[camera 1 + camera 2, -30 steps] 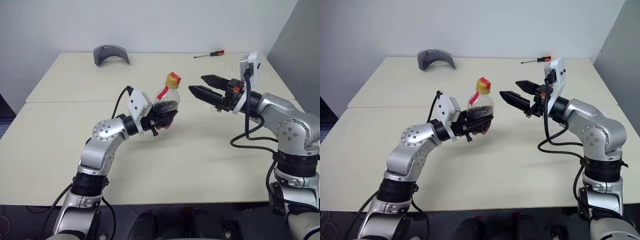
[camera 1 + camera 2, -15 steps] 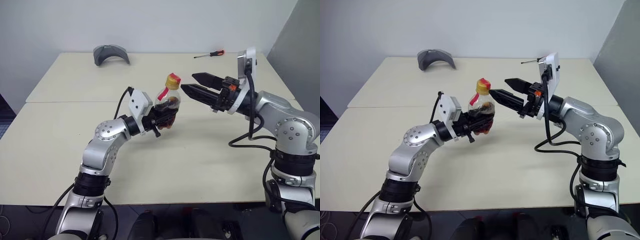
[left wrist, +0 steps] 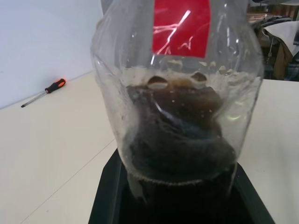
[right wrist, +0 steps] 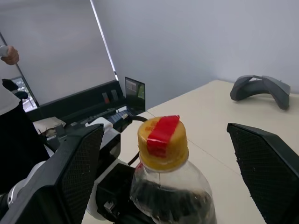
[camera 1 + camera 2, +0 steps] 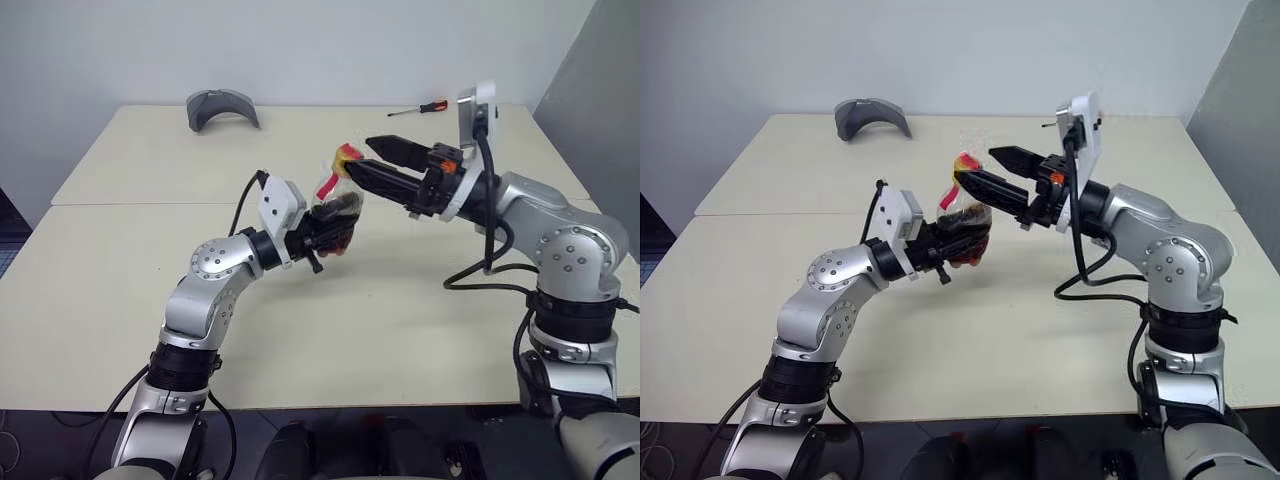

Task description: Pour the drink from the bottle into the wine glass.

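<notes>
My left gripper (image 5: 325, 228) is shut on the belly of the bottle (image 5: 335, 205) and holds it above the table (image 5: 120, 260), tilted a little to the right. The dark drink (image 3: 180, 140) fills the lower part, under the red label strip (image 3: 182, 25). My right gripper (image 5: 358, 158) is open and level. Its fingers (image 4: 79, 172) stand on either side of the yellow cap (image 4: 162, 142), apart from it. The wine glass is out of view.
A grey curved object (image 5: 222, 106) lies at the back left of the table. A screwdriver (image 5: 420, 108) with a red and black handle lies at the back right. A person's hand (image 4: 9, 55) shows far off beyond the table.
My right gripper has moved left and slightly up until its open fingers flank the bottle's cap. The left arm stayed in place with the bottle, which still leans a little.
</notes>
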